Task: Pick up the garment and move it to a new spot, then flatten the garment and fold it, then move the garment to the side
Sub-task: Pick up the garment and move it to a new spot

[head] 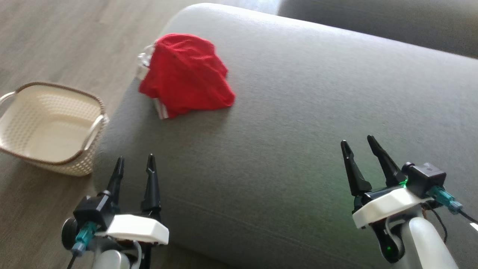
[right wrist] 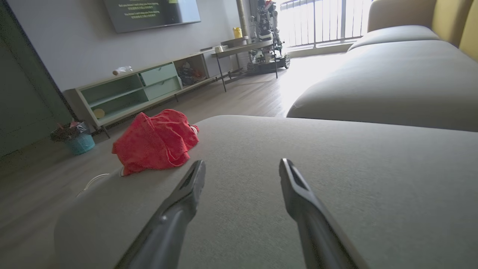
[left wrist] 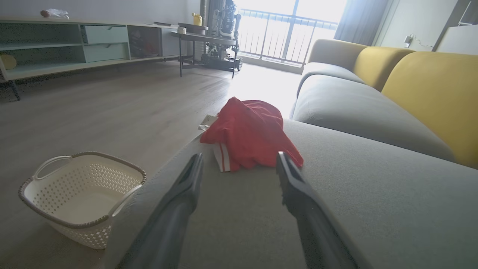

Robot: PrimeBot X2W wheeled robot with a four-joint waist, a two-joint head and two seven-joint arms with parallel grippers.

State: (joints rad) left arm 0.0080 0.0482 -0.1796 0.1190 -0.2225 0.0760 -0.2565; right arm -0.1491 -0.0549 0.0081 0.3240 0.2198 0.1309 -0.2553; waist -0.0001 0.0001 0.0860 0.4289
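Garment (head: pixel 185 74): red, crumpled, white-striped, at sofa (head: pixel 298 149) edge. Left gripper (head: pixel 135 157), right gripper (head: pixel 356 139): jaws spread. Basket (left wrist: pixel 80 194) in left wrist view; TV (right wrist: pixel 151 13) in right.

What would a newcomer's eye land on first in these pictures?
A crumpled red garment lies near the left edge of the grey sofa seat. Beside that edge, a cream basket stands on the wooden floor. The left gripper and right gripper hover open at the seat's near side.
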